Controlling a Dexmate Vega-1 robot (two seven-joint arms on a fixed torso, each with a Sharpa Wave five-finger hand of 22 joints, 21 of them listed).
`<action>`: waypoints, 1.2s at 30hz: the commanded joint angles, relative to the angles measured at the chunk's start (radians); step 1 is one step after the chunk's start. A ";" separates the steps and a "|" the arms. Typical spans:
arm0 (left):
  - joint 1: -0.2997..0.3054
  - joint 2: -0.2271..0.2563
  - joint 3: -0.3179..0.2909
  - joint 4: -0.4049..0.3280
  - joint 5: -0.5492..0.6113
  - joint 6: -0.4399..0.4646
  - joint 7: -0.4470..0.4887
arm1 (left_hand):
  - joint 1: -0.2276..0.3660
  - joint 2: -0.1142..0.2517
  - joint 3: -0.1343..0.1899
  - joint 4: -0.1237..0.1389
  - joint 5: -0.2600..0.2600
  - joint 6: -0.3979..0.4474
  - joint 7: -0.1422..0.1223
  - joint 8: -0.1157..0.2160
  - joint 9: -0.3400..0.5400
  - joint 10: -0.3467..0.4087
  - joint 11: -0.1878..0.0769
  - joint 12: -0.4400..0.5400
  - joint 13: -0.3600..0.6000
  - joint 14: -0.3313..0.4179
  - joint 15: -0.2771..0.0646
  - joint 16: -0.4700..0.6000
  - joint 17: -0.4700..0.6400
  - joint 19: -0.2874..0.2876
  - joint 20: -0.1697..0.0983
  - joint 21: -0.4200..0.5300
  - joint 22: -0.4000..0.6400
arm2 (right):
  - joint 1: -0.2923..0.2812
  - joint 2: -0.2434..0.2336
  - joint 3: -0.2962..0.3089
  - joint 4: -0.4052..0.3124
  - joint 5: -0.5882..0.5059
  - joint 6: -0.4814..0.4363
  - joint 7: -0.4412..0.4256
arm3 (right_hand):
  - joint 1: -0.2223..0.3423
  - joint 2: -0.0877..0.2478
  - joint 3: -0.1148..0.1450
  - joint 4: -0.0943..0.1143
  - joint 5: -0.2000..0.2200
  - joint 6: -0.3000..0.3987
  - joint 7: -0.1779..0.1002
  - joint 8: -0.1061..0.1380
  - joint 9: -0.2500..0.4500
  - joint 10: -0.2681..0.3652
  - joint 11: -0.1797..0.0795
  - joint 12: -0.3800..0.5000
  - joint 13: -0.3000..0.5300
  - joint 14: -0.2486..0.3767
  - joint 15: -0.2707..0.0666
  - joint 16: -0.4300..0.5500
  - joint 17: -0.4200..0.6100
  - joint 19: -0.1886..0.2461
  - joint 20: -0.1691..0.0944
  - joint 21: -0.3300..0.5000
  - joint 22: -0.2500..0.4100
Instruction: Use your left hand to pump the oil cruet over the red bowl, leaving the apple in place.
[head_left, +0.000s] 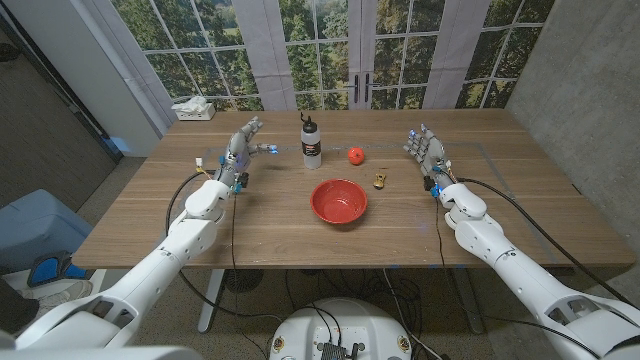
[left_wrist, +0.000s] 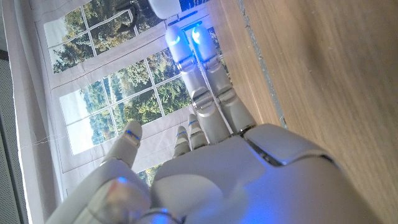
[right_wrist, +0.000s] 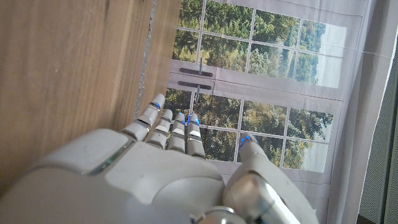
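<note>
Nearest in the head view, a round red bowl (head_left: 339, 201) sits mid-table; behind it stand a white oil cruet with a black pump top (head_left: 312, 141) and, to its right, a small red apple (head_left: 356, 155), with a small brown object (head_left: 380, 181) nearby. Nothing is pumped yet; the cruet stands untouched. Left hand (head_left: 241, 146) hovers near the cruet, empty, fingers spread. Right hand (head_left: 427, 152) waits apart, fingers loose and empty. Left wrist view: that hand (left_wrist: 205, 149) reaches along the wooden table (left_wrist: 317, 68), fingers extended. Right wrist view: the right hand (right_wrist: 161, 155) holds nothing.
</note>
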 joint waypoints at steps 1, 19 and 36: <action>0.015 0.060 0.011 -0.052 0.091 0.034 0.067 | 0.100 -0.093 0.009 -0.059 -0.005 -0.093 0.036 -0.015 0.003 0.114 -0.004 0.001 0.003 0.024 -0.018 0.361 0.139 0.104 -0.065 0.115 0.081 | -0.016 -0.007 0.000 -0.023 -0.011 0.001 -0.023 | 0.010 0.005 0.001 -0.007 -0.003 0.007 -0.001 0.004 0.004 0.008 -0.002 0.001 0.005 0.008 0.001 0.005 0.002 0.009 0.002 -0.002 0.004; 0.014 0.159 0.052 -0.201 0.233 0.253 0.167 | 0.592 -0.255 -0.265 -0.070 0.008 -0.359 0.069 0.017 0.009 -0.201 -0.018 -0.020 0.009 -0.092 -0.029 0.523 0.115 -0.013 -0.068 0.086 0.040 | -0.026 -0.011 0.006 -0.028 -0.016 0.014 -0.033 | 0.000 -0.011 -0.008 -0.009 -0.008 0.016 0.006 0.003 0.004 0.011 -0.003 0.001 0.005 0.015 0.004 0.008 0.002 0.023 0.008 -0.014 0.004; -0.025 0.182 0.096 -0.225 0.276 0.390 0.154 | 0.847 -0.235 -0.505 -0.040 0.079 -0.383 0.054 0.016 0.009 -0.393 0.025 -0.014 0.012 -0.266 -0.033 0.516 0.177 -0.189 -0.062 0.058 0.023 | -0.031 -0.006 0.008 -0.022 -0.020 0.027 -0.042 | -0.005 -0.016 -0.012 -0.012 -0.009 0.025 0.009 0.003 0.004 0.018 -0.002 0.004 0.005 0.021 0.007 0.010 0.001 0.032 0.012 -0.024 0.005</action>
